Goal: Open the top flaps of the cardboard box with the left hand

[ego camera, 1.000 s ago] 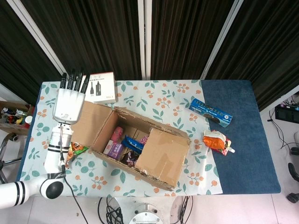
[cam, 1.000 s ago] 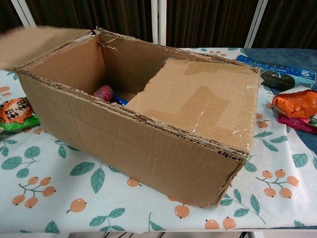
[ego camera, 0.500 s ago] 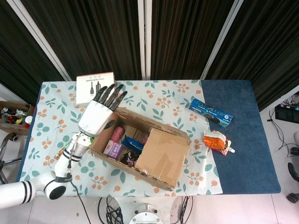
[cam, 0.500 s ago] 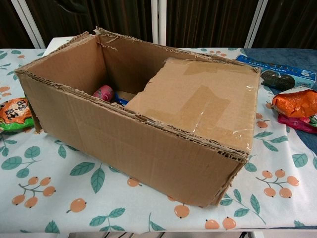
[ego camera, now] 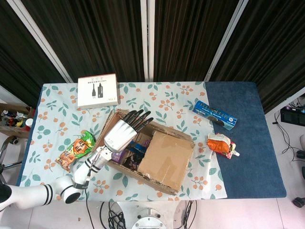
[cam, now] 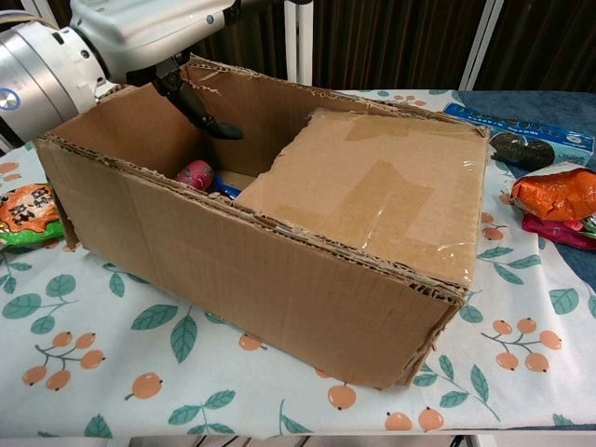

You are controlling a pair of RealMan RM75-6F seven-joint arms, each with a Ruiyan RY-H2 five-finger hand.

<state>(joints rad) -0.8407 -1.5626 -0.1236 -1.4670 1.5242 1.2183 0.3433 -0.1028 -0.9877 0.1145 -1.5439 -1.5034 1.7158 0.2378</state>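
Note:
The cardboard box (ego camera: 167,185) stands mid-table, set at an angle. Its left half is open, and a pink packet (cam: 196,174) and other packets show inside. The right top flap (ego camera: 164,160) lies flat over the other half, taped (cam: 372,196). My left hand (ego camera: 125,131) hovers over the open left half, its fingers spread and pointing toward the far wall, holding nothing. In the chest view the left hand (cam: 140,28) sits above the left wall, with the thumb dipping inside. The left flap is out of sight. The right hand shows in neither view.
A white product box (ego camera: 97,89) lies at the back left. An orange-green snack bag (ego camera: 75,149) lies left of the cardboard box. On the right are a blue carton (ego camera: 214,114), an orange pouch (ego camera: 220,143) and a dark blue cloth (ego camera: 248,133).
My left hand has swung right, from the raised left flap outside the box to over its open left half. The left flap has dropped out of sight.

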